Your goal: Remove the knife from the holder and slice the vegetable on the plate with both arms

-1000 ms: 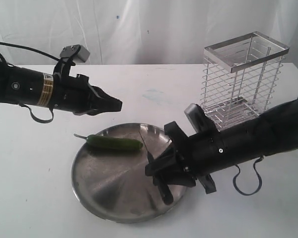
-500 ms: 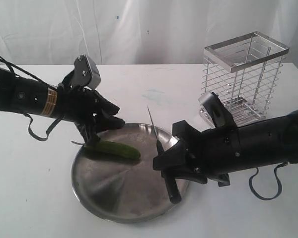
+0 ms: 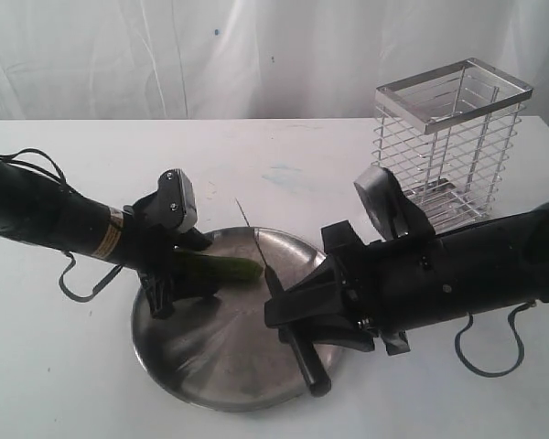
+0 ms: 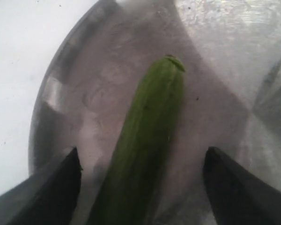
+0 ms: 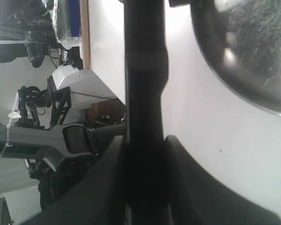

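The green chilli pepper (image 3: 227, 267) lies across the far left part of the steel plate (image 3: 210, 361). My left gripper (image 3: 176, 277) is down over its stem end. In the left wrist view the pepper (image 4: 150, 140) runs between the two dark fingers (image 4: 54, 185). The left gripper (image 4: 141, 154) is open, with gaps on both sides. My right gripper (image 3: 291, 315) is shut on the black knife (image 3: 256, 242). The handle sticks out toward the plate's near edge, and the thin blade points up and back over the plate. The right wrist view shows the handle (image 5: 145, 84) clamped in the right gripper (image 5: 145, 140).
The silver wire holder (image 3: 450, 137) stands at the back right of the white table (image 3: 55, 366), behind the right arm. Black cable loops hang under both arms. The plate's rim (image 5: 243, 89) shows in the right wrist view.
The left arm has come down and forward, and its open fingers now straddle the pepper's stem end. The right arm has raised the knife slightly, with the blade tip leaning further left.
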{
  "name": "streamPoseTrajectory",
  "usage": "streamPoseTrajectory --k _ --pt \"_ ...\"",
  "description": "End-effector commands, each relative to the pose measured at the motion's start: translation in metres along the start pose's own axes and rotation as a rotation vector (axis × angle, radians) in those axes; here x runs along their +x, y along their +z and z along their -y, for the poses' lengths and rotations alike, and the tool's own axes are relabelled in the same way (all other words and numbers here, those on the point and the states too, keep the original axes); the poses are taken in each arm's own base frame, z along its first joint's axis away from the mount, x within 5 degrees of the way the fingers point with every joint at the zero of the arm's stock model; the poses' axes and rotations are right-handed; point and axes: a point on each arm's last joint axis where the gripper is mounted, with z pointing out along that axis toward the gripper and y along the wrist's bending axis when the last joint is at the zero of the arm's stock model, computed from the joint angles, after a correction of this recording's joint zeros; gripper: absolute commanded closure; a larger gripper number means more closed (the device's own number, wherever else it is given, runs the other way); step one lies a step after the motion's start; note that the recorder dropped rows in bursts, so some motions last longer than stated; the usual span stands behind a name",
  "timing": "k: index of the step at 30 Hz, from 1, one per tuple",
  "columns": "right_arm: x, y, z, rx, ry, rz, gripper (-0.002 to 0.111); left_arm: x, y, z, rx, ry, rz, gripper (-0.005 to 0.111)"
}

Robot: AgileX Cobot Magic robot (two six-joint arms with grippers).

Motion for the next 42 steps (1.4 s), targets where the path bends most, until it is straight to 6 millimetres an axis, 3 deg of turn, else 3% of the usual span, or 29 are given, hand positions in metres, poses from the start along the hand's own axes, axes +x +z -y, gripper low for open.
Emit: streamPoseTrajectory --k 1,6,10,13,15,19,22,25,28,30,42 --pt "0.001 -0.003 -0.006 -0.048 -0.034 -0.020 0.108 0.006 0.000 -0.007 -0.066 0.008 -0.073 0.064" --pt "0.001 -0.003 -0.006 -0.048 -0.034 -0.020 0.108 0.005 -0.003 -0.008 -0.078 -0.020 -0.073 0.106" --pt "0.001 -0.003 -0.006 -0.049 -0.033 -0.018 0.108 -0.012 -0.018 -0.012 -0.117 -0.081 -0.033 0.107" --pt "0.000 -0.003 -0.005 -0.039 -0.035 -0.007 0.108 -0.020 -0.025 -0.012 -0.135 -0.271 -0.004 0.107" --pt "0.000 -0.003 -0.002 -0.012 -0.028 0.012 0.108 -0.022 -0.019 -0.005 -0.105 -0.371 0.000 0.107" --pt "0.006 -0.002 0.003 -0.008 -0.006 -0.003 0.108 -0.025 -0.003 0.016 -0.087 -0.344 -0.059 0.107" --pt "0.003 -0.002 0.006 0.019 0.013 0.040 0.108 -0.017 0.001 0.027 -0.105 -0.346 -0.120 0.107" --pt "0.001 -0.002 0.004 -0.004 0.029 0.054 0.108 -0.014 0.001 0.030 -0.100 -0.351 -0.131 0.093" --pt "0.001 -0.002 0.005 0.004 0.030 0.063 0.108 -0.016 0.001 0.033 -0.061 -0.353 -0.106 0.061" --pt "-0.003 -0.002 0.005 0.005 0.046 0.098 0.108 -0.022 -0.001 0.035 -0.033 -0.346 -0.076 0.048" --pt "-0.017 0.001 0.007 -0.002 0.080 0.139 0.108 -0.084 -0.037 0.003 -0.127 -0.220 0.115 0.047"
